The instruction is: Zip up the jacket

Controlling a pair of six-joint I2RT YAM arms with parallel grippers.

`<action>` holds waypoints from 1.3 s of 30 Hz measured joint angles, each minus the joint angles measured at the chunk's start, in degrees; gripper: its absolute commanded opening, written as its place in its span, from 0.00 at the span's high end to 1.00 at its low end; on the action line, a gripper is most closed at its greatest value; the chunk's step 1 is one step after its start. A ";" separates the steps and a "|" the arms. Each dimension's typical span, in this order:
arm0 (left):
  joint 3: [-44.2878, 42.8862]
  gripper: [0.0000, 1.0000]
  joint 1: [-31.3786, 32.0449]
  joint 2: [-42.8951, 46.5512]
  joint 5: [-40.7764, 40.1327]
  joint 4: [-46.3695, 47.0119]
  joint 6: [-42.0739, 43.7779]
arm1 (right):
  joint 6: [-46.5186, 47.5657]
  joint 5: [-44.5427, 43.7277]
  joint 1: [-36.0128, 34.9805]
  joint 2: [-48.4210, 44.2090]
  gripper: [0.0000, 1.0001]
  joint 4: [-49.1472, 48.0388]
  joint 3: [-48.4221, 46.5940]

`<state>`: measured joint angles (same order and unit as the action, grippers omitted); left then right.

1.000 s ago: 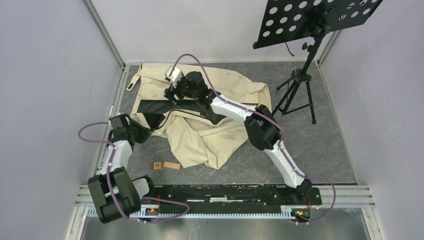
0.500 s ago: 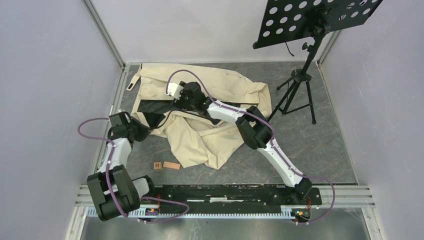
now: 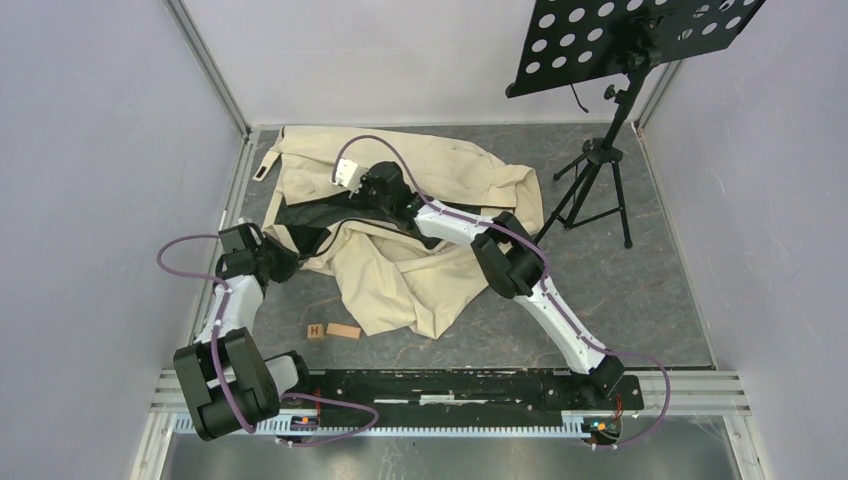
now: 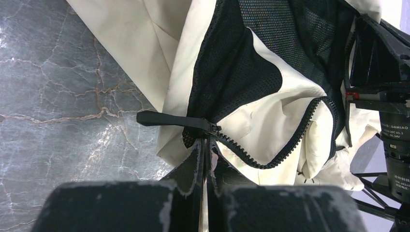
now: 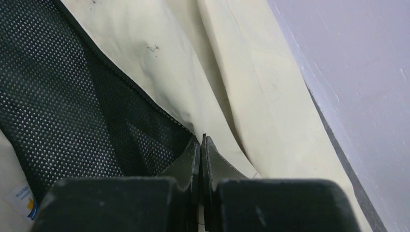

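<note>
left end effector (image 4: 205, 162) and right end effector (image 5: 201, 152) each clamp the jacket (image 3: 400, 280) edge.

The wooden block (image 3: 315, 330) shows "H"; the motor housing (image 4: 395, 130) reads "DAMIAO", perhaps "DC24V".

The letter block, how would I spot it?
Find the big cream jacket spread on the grey table. Just past its near edge lies a plain wooden block. The letter block sits beside its left end, squarer and marked H.

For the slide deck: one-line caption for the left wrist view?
Left end effector pinches the jacket beside its zipper slider; zipper teeth apart.
</note>
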<state>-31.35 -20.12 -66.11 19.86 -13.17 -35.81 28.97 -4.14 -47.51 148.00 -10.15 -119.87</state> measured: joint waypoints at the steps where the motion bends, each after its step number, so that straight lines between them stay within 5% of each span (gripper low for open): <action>1: 0.00 0.98 0.00 0.00 0.00 0.02 0.00 | -0.46 0.02 0.00 -0.09 1.00 -0.15 0.11; 19: 0.00 0.98 0.00 1.75 1.18 0.24 0.79 | -18.16 1.90 2.99 -19.87 1.00 11.56 13.94; 25: 0.00 0.98 0.00 2.54 1.07 0.31 0.85 | -30.75 15.43 9.05 -25.70 1.00 15.78 22.34; 28: 0.02 0.98 0.00 2.84 0.83 0.28 1.27 | -42.32 27.89 13.25 -28.96 1.00 7.80 31.85; 32: 0.09 0.98 0.00 3.06 0.13 0.24 1.95 | -52.89 36.02 17.16 -31.36 0.77 -0.98 43.87; 39: 0.39 0.98 0.00 3.06 0.17 0.02 2.36 | -41.77 30.67 15.82 -31.34 0.52 8.20 39.60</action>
<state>-30.96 -20.12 -63.05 20.03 -13.15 -33.45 -12.80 26.52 -31.68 116.66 -1.96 -80.27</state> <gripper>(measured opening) 0.041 0.370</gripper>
